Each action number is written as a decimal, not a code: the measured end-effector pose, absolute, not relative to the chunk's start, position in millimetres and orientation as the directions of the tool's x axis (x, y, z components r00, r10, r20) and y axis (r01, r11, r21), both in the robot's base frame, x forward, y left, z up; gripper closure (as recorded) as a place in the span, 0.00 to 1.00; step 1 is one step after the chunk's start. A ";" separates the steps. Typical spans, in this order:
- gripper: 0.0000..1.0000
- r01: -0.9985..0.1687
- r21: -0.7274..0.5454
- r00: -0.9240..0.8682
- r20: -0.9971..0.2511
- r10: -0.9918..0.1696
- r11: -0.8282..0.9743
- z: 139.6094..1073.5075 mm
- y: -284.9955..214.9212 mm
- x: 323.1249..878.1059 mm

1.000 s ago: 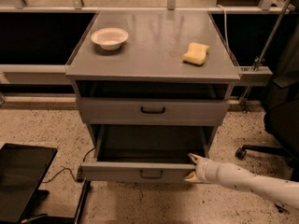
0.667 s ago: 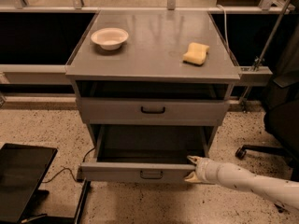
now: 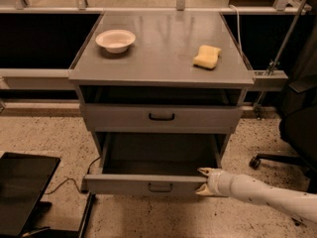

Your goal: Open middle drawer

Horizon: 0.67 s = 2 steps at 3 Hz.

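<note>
At the bottom of the view, the middle drawer (image 3: 119,184) stands pulled well out of the grey cabinet, its flat front carrying a small black bar handle at the centre. Its deep grey tray shows nothing inside as far as the shadow lets me see. Above it, a shallower drawer (image 3: 124,118) with its own black handle sits shut, flush with the cabinet frame, and a dark open slot runs between that drawer and the desk (image 3: 163,43) top.

On the desk lie 2 things, well apart: a white bowl (image 3: 115,39) near the back left, with nothing visible in it, and a yellow sponge (image 3: 207,56) toward the right side.

The hand (image 3: 203,181) is at the right end of the middle drawer's front, reaching in from the lower right on a white arm (image 3: 262,195). Its 2 pale fingers (image 3: 205,171) are spread apart, 1 at the level of the front's upper edge and 1 at its lower edge (whether they actually press on the metal I cannot tell). The handle is just to the left of the hand, not touched by it.

On the speckled floor (image 3: 59,138), a flat black object (image 3: 22,187) lies at the lower left, and a black wheeled chair (image 3: 297,128) stands at the right.
</note>
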State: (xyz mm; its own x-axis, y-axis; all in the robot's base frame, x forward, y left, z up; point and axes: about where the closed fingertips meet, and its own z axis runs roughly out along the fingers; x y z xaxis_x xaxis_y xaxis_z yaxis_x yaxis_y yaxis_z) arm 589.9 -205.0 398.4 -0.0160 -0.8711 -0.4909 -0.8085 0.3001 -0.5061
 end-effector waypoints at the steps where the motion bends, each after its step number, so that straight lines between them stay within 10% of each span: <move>1: 1.00 -0.805 -0.504 -0.032 -0.491 -0.870 0.314 400.8 -208.4 590.3; 2: 1.00 -0.804 -0.505 -0.032 -0.491 -0.871 0.314 401.7 -208.3 589.6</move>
